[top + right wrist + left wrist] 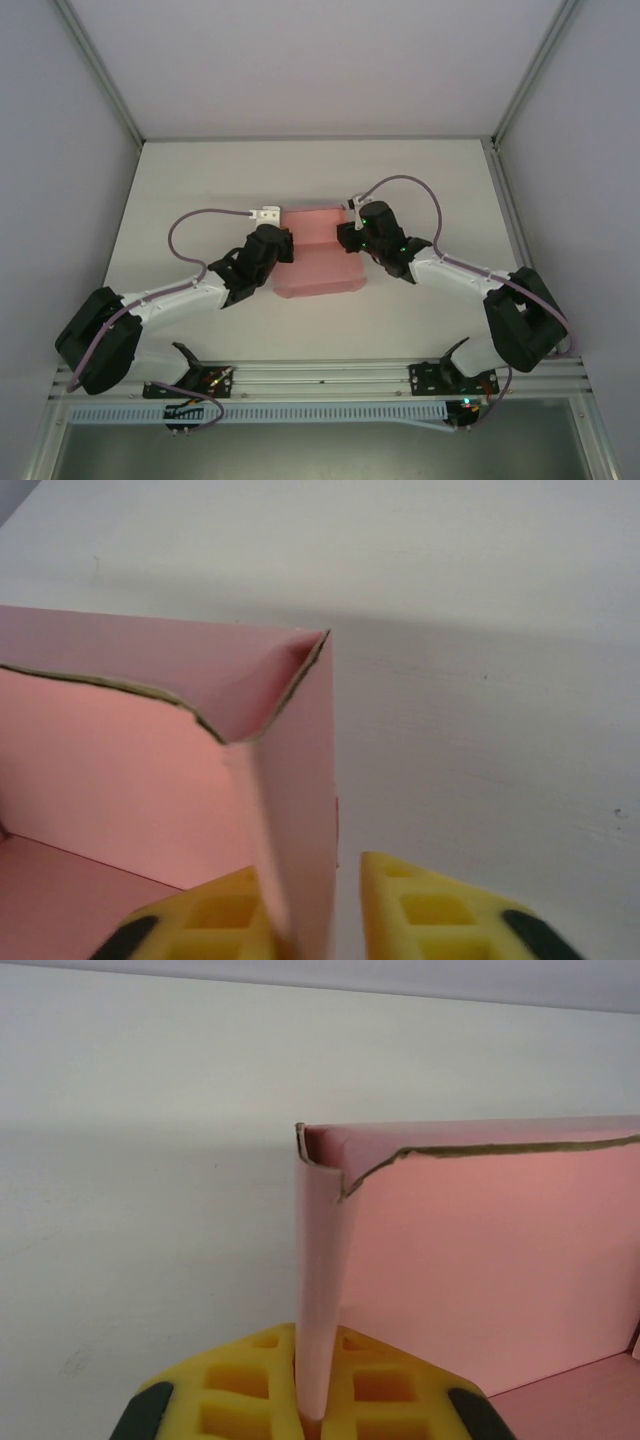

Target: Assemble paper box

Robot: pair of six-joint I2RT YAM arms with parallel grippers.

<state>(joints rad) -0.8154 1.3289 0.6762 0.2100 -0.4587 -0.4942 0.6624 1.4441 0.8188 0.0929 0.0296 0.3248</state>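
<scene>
**A:** Pink box [318, 262] at the middle of the table [200, 190], set between both arms.

**B:** Grips?

**A:** Left gripper [315, 1405] is clamped on the upright left wall [320, 1290]. Right gripper [318, 910] straddles the right wall [300, 810], a little open, with one pad [420, 905] clear of it.

**B:** So that wall stands right between the right fingers. I'd say closing is all it takes.

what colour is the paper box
The paper box is pale pink, clearest in the left wrist view.
</scene>
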